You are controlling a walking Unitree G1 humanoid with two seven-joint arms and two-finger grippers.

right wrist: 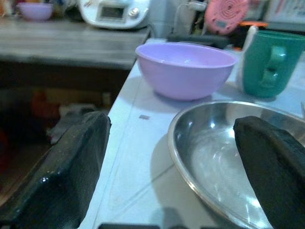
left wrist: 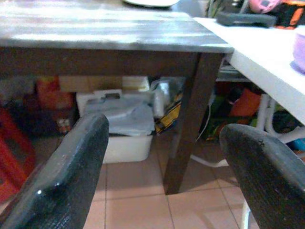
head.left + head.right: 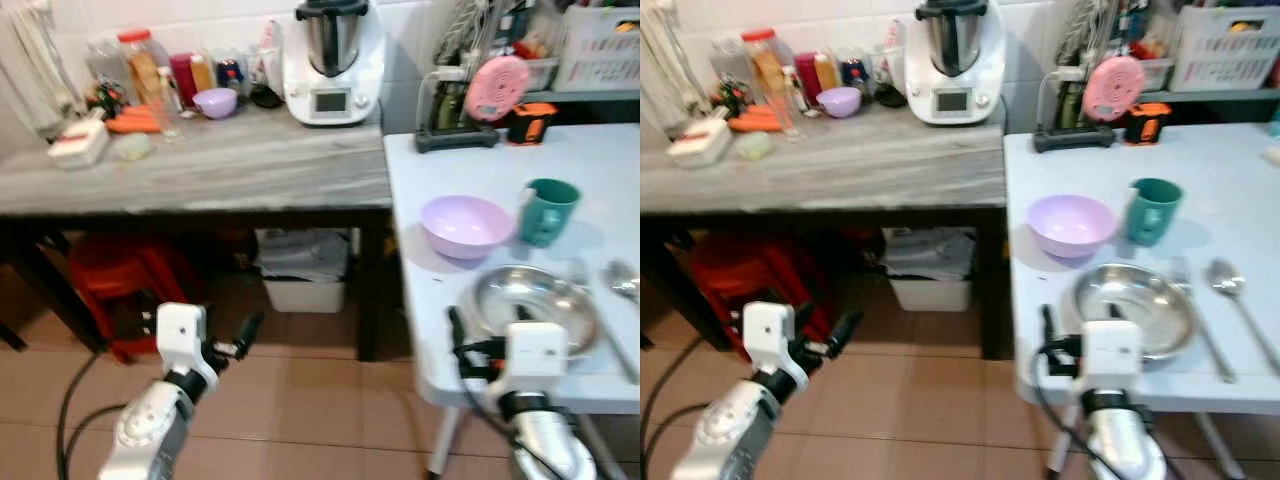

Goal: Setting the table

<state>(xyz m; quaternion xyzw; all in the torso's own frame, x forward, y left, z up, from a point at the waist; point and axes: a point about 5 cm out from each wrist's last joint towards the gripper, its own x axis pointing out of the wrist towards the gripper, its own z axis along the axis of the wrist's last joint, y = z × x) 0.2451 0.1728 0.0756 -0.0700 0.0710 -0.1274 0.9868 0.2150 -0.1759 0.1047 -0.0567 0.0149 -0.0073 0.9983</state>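
Nearest you, your right hand (image 1: 171, 167) hung open at the near edge of the white folding table (image 3: 470, 180), its two black fingers spread wide and gripping nothing, with the rim of the round stainless-steel plate (image 3: 535, 308) lying between them as the wrist camera saw it. Your left hand (image 2: 162, 167) was open too, held just above tabletop height over the tiled floor (image 3: 300, 410) and pointed at the dark leg of the grey wood-topped table (image 3: 220, 165); it looked idle.

I judged the place setting largely laid and you at the stage of adjusting or adding to it. The steel plate was empty, sitting near the table's front edge. Just right of it lay a metal fork (image 3: 1195, 310) and a metal spoon (image 3: 1230, 290), side by side on the table. If you meant to move the plate, the next move called for lowering one finger under the rim, since it sat flat and shallow and could slide on the smooth top.

Beyond the plate stood the lilac plastic bowl (image 1: 186, 69), upright and empty as far as its inside showed, and just beside it the teal plastic mug (image 1: 267, 62), whose contents I could not tell.

Farther off, on the grey table, a second small lilac bowl (image 3: 215, 102) stood among jars near the white kitchen mixer (image 3: 332, 65).
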